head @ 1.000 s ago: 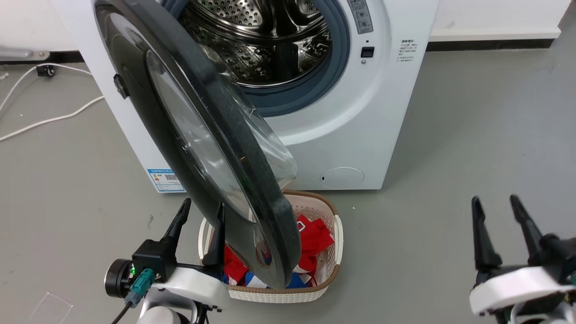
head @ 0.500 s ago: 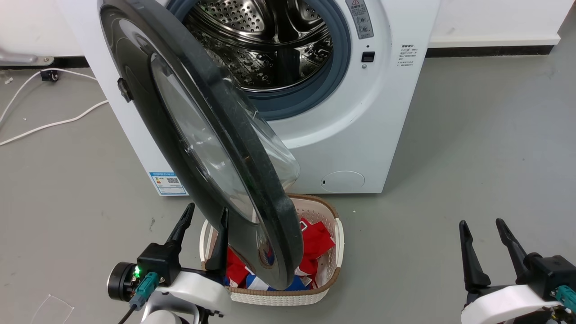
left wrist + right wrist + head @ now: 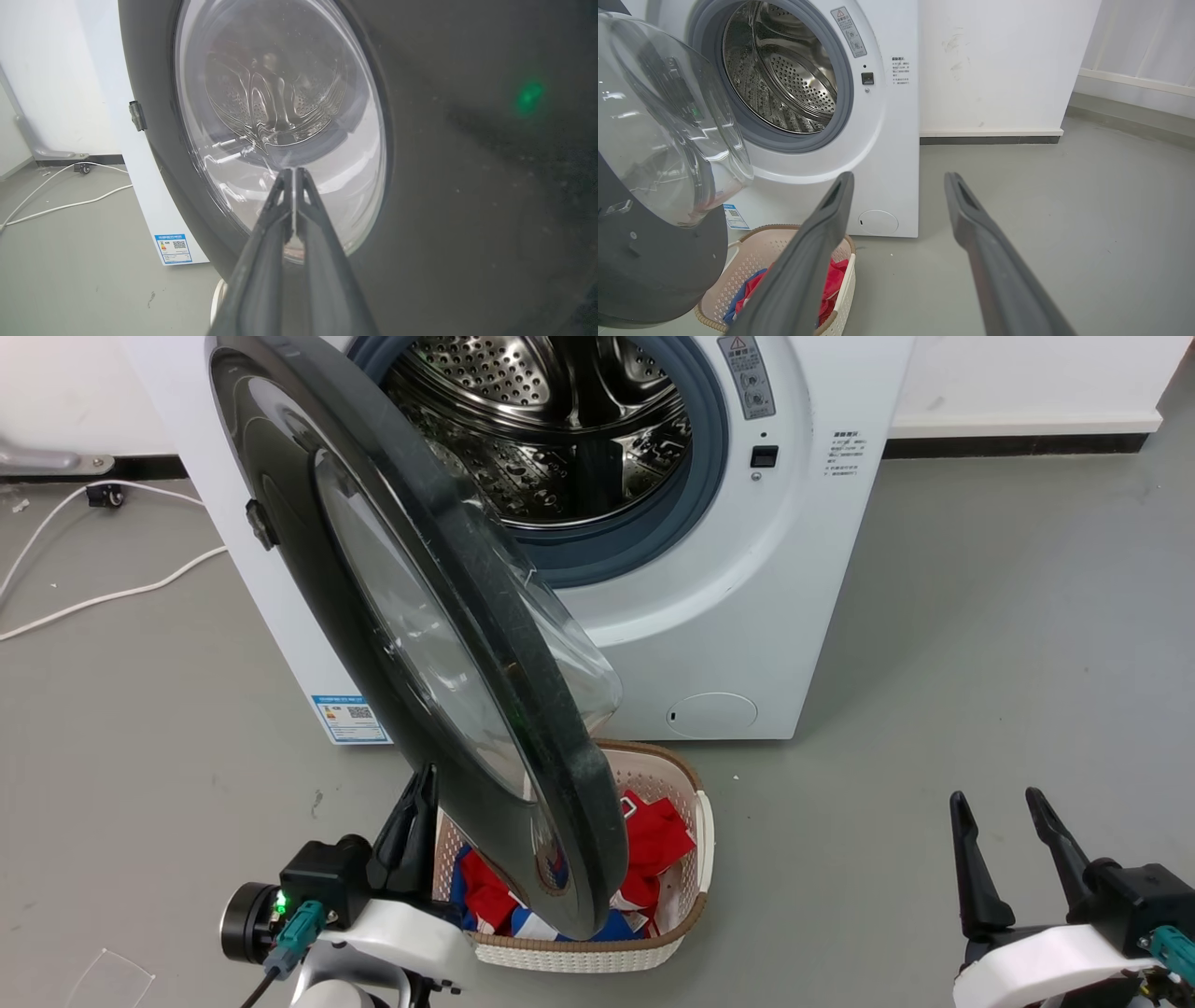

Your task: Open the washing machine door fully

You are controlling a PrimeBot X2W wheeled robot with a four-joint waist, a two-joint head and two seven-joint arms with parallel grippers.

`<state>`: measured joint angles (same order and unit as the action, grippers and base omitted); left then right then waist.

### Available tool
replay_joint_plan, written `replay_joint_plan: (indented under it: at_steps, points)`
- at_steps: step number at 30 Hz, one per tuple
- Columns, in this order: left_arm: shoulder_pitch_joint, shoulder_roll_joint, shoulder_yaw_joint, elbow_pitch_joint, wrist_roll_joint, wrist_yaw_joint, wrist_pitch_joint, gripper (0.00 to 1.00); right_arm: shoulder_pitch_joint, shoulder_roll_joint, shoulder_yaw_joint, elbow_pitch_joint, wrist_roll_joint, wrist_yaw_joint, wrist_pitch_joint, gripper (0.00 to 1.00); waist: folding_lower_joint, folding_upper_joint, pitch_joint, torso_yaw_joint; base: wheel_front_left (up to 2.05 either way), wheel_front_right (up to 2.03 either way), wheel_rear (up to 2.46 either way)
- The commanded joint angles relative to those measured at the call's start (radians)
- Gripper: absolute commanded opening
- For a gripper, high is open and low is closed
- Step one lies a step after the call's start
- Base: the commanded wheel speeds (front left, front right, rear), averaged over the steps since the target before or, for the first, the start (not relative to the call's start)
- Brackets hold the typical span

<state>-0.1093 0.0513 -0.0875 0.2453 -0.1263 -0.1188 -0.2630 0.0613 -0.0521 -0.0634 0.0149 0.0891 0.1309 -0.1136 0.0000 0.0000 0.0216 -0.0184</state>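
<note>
The washing machine door, round and glossy black with a clear glass bowl, stands swung out from the white washing machine, edge-on to me, and the steel drum lies exposed. My left gripper is shut with nothing in it, just left of the door's lower rim. In the left wrist view the gripper's tips point at the outer face of the door; contact cannot be told. My right gripper is open and empty at the lower right, apart from the machine. It faces the machine's front and the door's inner bowl.
A cream laundry basket with red and blue cloth sits on the floor under the door's lower edge, right beside my left gripper. White cables run across the grey floor at the left. Open floor stretches to the right of the machine.
My left gripper's fingers have closed together and stayed in about the same place beside the door's lower rim. The right gripper sank lower in view a second ago, then stayed still. The door has barely moved.
</note>
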Motion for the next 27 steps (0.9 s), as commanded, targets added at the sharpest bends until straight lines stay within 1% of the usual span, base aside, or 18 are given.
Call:
replay_joint_plan:
  at_steps: [1,5,8,12,17,23,25,27]
  points:
    - [-0.002,-0.001,0.003,-0.002,-0.002,0.004,-0.002,0.0,-0.007,0.003,0.0,0.003,0.006,0.0,-0.002,1.0,0.0,0.0,-0.001,0.001,0.0,0.0,0.0]
    - [-0.008,-0.002,0.013,-0.02,-0.006,0.003,-0.002,0.0,-0.007,0.003,0.0,0.005,-0.003,0.0,0.002,1.0,0.0,0.0,-0.004,0.003,0.0,0.0,0.0]
    - [-0.029,-0.001,0.024,-0.071,-0.012,0.007,-0.002,0.0,-0.006,0.003,-0.004,0.006,-0.003,0.0,0.002,1.0,0.0,0.0,-0.004,0.007,0.0,0.0,0.0]
    - [-0.051,-0.001,0.039,-0.172,-0.018,0.018,-0.002,0.0,-0.006,0.003,-0.006,0.006,-0.002,0.0,0.001,1.0,0.0,0.0,-0.004,0.01,0.0,0.0,0.0]
    - [-0.091,-0.002,0.034,-0.317,-0.034,0.027,-0.002,0.0,-0.005,0.003,-0.014,0.006,-0.003,0.0,0.004,1.0,0.0,0.0,-0.003,0.016,0.0,0.0,0.0]
    - [-0.145,-0.002,-0.012,-0.498,-0.019,0.039,-0.002,0.0,-0.006,0.003,-0.018,0.01,-0.006,0.0,0.004,1.0,0.0,0.0,-0.005,0.016,0.0,0.0,0.0]
    - [-0.161,-0.001,-0.055,-0.584,-0.013,0.04,-0.001,0.0,-0.008,0.003,-0.018,0.012,-0.003,0.0,0.003,1.0,0.0,0.0,-0.006,0.013,0.0,0.0,0.0]
    - [-0.157,-0.001,-0.087,-0.628,-0.02,0.041,0.013,0.0,-0.008,0.003,-0.018,0.013,-0.002,0.0,0.003,1.0,0.0,0.0,-0.005,0.012,0.0,0.0,0.0]
